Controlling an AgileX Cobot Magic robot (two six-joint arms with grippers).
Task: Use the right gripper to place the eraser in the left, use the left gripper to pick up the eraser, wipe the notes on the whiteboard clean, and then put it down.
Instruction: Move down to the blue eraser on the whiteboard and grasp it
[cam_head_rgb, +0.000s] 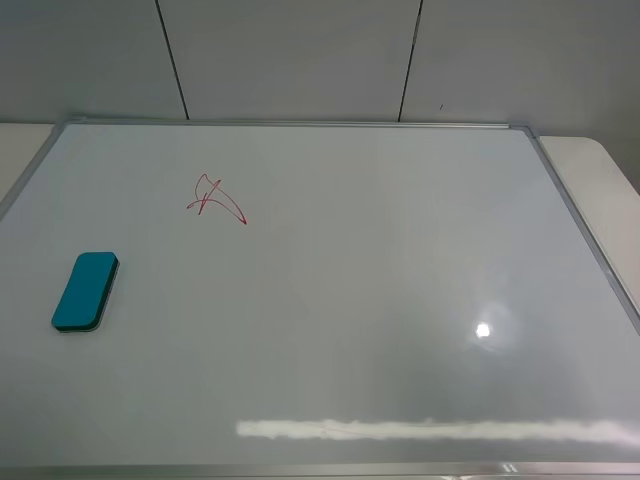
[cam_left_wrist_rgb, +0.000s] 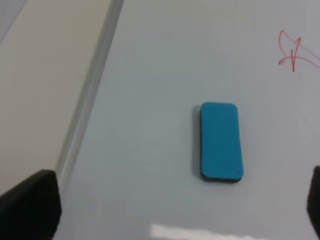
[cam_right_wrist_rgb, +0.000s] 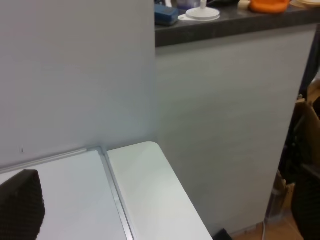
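Plainly, the left gripper is standing released: its two black fingertips are sitting wide apart with only bare whiteboard between them, and it is hovering short of the eraser without touching it. The right gripper is also looking released and empty. One textured pad is showing clearly, while the other is probably the dark blur across from it. That arm is pointing past the whiteboard's far right corner toward a pale wall, well apart from the work.

Outward from the jaws, the teal eraser is lying flat on the whiteboard near its left edge, dark layer down, its long side running roughly along that edge. The red notes are sitting nearer the far edge, left of the middle, well apart from the eraser and unwiped.

Since the eraser is lying on the left side as asked, the left arm's pick-up is likely the step in hand. To do it well, the gripper should be coming straight down, centred over the block. Its fingers should be lining up on the two long sides and closing across the narrow width. They should be gripping the teal body above the dark layer and keeping it level, so the wiping face is meeting the board flat.
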